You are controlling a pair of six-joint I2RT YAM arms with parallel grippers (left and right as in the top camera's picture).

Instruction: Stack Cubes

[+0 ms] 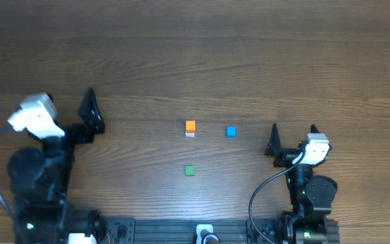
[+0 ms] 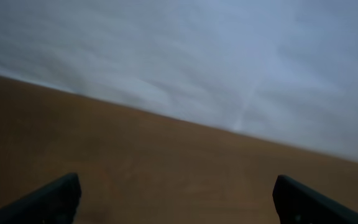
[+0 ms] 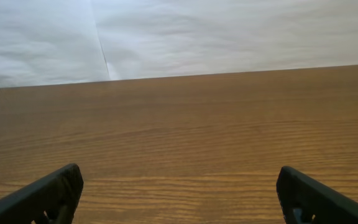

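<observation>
From where I stand, the wooden surface (image 1: 195,54) stretches wide, with a pale backdrop (image 3: 229,31) rising behind its far edge. The left arm (image 1: 36,163) stands tall at one side. Its left gripper (image 2: 178,186) is over bare wood, fingers spread wide and holding nothing. The right arm (image 1: 307,190) sits lower on the other side, and the right gripper (image 1: 294,130) also has its fingers far apart and empty. Between the two, well apart from both, lie the cubes. An orange cube (image 1: 190,125) shows a sliver of white (image 1: 190,134) at its near edge. A blue cube (image 1: 231,131) sits near it, towards the right arm. A green cube (image 1: 189,171) lies alone, closer to the arm bases.
</observation>
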